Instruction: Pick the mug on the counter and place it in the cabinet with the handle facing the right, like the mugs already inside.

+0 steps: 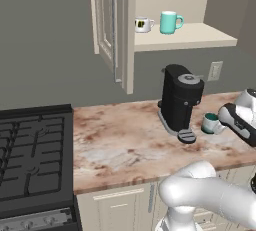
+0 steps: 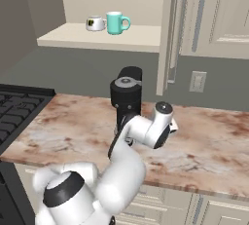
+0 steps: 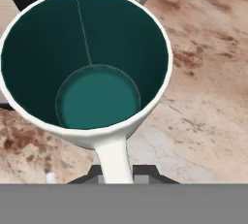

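The mug (image 3: pixel 87 68) is seen at centre frame on the surface (image 3: pixel 203 102); its handle (image 3: pixel 115 157) lies between the pincer (image 3: pixel 116 172) tips; the pincer's grip cannot be told.

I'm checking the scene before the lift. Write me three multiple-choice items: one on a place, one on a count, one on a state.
1. Where does the teal mug stand?
A. on the stove
B. on the counter beside the coffee machine
C. on the cabinet shelf

2. How many mugs are on the shelf of the cabinet?
A. one
B. two
C. four

3. How is the cabinet door?
A. swung open
B. fully shut
C. missing

Answers:
1 B, it sits on the marbled top just right of the black machine in the left base view.
2 B, a white mug and a mint-green mug stand there.
3 A, the door stands out from the shelf, which is in plain sight.
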Robot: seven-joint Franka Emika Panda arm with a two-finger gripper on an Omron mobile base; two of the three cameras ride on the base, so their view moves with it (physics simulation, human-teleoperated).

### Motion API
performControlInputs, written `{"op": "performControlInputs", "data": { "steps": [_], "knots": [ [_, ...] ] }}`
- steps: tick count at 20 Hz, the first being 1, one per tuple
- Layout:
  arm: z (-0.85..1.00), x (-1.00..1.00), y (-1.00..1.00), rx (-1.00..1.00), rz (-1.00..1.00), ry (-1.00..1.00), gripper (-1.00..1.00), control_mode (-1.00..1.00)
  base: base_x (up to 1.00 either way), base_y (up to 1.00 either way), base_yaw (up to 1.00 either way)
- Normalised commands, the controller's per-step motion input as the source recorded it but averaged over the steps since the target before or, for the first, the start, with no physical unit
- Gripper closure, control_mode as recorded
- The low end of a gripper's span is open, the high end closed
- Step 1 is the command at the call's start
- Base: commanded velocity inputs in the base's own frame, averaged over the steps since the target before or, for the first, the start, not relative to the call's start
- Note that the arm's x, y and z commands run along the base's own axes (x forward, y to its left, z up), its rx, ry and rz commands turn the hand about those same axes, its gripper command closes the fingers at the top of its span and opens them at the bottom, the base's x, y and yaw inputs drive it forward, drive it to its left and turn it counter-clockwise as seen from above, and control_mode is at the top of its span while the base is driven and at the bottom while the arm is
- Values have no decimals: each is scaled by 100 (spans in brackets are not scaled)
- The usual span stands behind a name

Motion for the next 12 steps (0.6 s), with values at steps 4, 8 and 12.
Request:
{"op": "performControlInputs", "data": {
  "steps": [4,8,12],
  "knots": [
    [45,-34,34,-3,0,-8,100,-100,0,0,0],
    [55,-31,23,0,0,-5,100,-100,0,0,0],
    [69,-27,17,-1,0,-5,100,-100,0,0,0]
  ]
}}
